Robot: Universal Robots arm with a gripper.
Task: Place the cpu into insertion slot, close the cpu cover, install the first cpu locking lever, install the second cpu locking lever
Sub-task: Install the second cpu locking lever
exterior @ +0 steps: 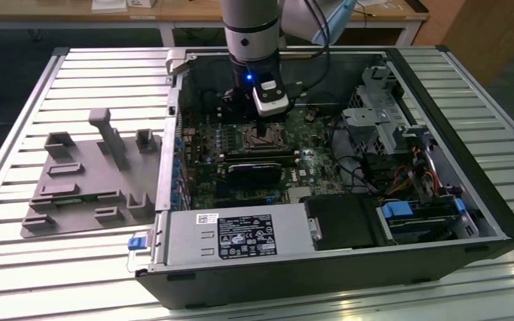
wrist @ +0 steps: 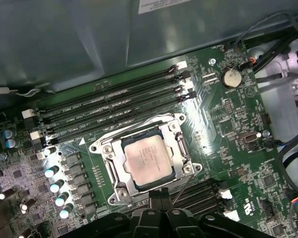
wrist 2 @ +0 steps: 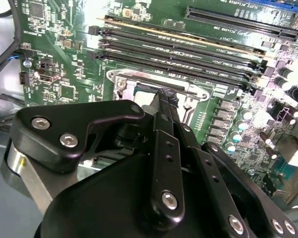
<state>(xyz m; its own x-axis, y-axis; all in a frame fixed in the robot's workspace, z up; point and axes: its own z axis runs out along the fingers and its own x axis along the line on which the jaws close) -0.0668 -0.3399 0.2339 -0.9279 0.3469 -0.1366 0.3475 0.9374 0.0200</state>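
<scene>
The cpu (wrist: 148, 159), a silver-grey square chip, lies flat in the insertion slot (wrist: 105, 163) on the green motherboard. The cpu cover (wrist: 175, 144), a thin silvery frame, lies down around the chip. A thin metal lever (wrist: 182, 190) slants from the socket's corner toward my fingertips. My gripper (wrist: 159, 197) hovers right at the socket's edge with its black fingers together and nothing seen between them. In the second wrist view the gripper (wrist 2: 164, 94) points at the socket (wrist 2: 120, 79). In the exterior view the gripper (exterior: 261, 124) hangs just over the socket (exterior: 259, 139) inside the open computer case.
Long black memory slots (wrist: 114, 111) run beside the socket, with capacitors (wrist: 57, 186) on another side. The case walls (exterior: 470, 167), a power supply (exterior: 238, 237), a black card (exterior: 252, 170) and drive cages (exterior: 386, 120) ring the board. A grey fixture (exterior: 87, 180) lies on the exterior view's left.
</scene>
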